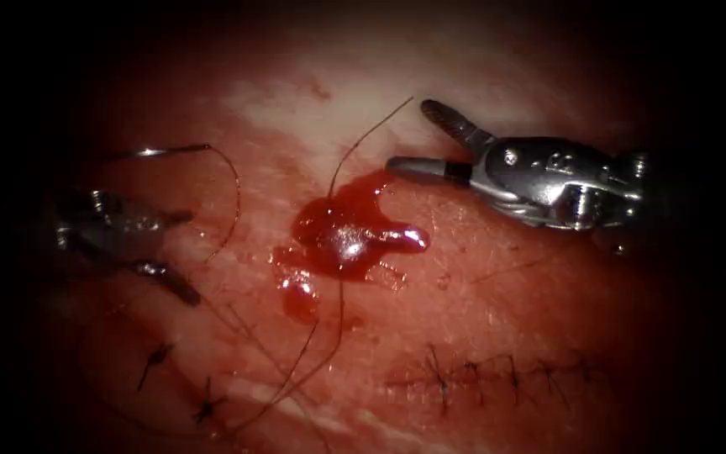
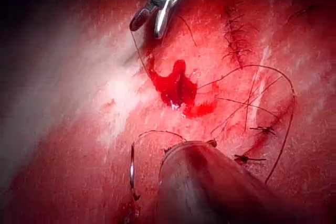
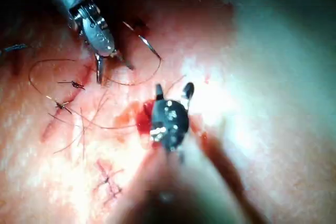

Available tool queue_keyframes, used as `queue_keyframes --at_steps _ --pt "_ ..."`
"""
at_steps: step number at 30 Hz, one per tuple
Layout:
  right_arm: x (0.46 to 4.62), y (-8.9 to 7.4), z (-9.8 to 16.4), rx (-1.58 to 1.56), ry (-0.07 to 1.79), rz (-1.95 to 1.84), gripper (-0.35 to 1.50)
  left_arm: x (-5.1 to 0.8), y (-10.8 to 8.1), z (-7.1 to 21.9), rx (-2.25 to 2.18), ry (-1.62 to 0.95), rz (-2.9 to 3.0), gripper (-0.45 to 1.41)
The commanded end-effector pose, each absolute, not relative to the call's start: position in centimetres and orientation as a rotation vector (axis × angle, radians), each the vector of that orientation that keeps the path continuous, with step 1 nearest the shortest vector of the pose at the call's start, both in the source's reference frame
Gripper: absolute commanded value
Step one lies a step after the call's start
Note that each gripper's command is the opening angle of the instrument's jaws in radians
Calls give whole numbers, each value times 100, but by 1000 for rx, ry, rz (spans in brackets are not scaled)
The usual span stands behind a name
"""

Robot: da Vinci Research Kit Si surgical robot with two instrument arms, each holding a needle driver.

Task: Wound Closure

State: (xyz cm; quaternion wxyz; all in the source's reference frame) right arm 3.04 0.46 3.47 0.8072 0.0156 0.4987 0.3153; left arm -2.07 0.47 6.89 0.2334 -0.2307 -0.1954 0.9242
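My right hand (image 1: pixel 409 139) hovers over the tissue (image 1: pixel 497 286) just right of the red fluid (image 1: pixel 342 235), spread apart and holding nothing. My left hand (image 1: pixel 178 252) is likewise apart and empty, the needle (image 1: pixel 161 151) lying free on the tissue just above it (its thread (image 1: pixel 233 197) trails toward the stitches).

My endoscope looks down from above and in front. Both wrist views peer along their shafts, sharing the red fluid (image 1: pixel 342 235) between the jaws.

Two pincers, left pincer (image 1: pixel 180 255), right pincer (image 1: pixel 409 136), one needle (image 1: pixel 161 152), one red fluid pool (image 1: pixel 342 235)
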Motion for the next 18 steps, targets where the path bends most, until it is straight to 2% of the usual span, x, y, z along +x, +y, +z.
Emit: queue_keyframes --at_steps 1,7,15,18 --pt "311 42 352 38 1070 672 101 -201 46 683 -737 -559 2617 79" --pt "311 40 353 40 1070 668 101 -151 39 644 -1111 -517 2890 79" --pt "313 39 354 42 1070 666 101 -122 22 636 -1344 -536 3049 68" --pt "314 39 354 43 1071 665 103 -125 15 640 -1386 -549 3096 47"
